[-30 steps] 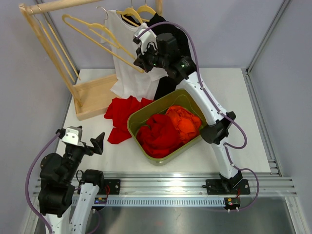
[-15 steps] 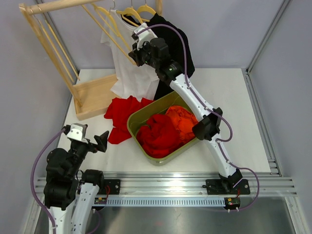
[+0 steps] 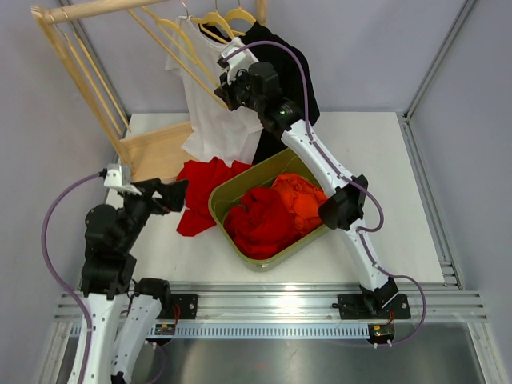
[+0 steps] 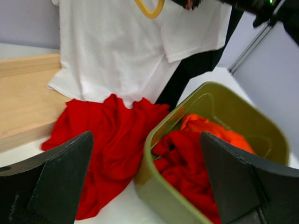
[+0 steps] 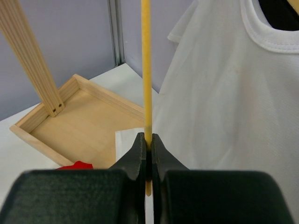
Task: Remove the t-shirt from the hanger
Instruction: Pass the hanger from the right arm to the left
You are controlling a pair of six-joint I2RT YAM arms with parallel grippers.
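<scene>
A white t-shirt (image 3: 210,120) hangs at the back beside a black one (image 3: 282,56). My right gripper (image 3: 226,90) is shut on a thin bar of a yellow hanger (image 3: 178,50), which slants up to the left toward the wooden rail. In the right wrist view the hanger bar (image 5: 145,70) rises straight out of the shut right gripper (image 5: 149,141), with the white t-shirt (image 5: 224,93) just to its right. Whether the shirt rests on this hanger I cannot tell. My left gripper (image 3: 173,194) stands wide open well above the table; its view shows the white t-shirt (image 4: 117,51) ahead.
A wooden rack (image 3: 76,72) with a box base (image 3: 156,156) stands at the back left. A red garment (image 3: 200,196) lies on the table next to a green bin (image 3: 220,212) holding red and orange clothes (image 3: 276,212). More yellow hangers (image 3: 228,20) hang on the rail.
My right gripper carried the hanger a short way and is still moving slowly. The left arm rose and swung forward toward the red garment, jaws staying open.
</scene>
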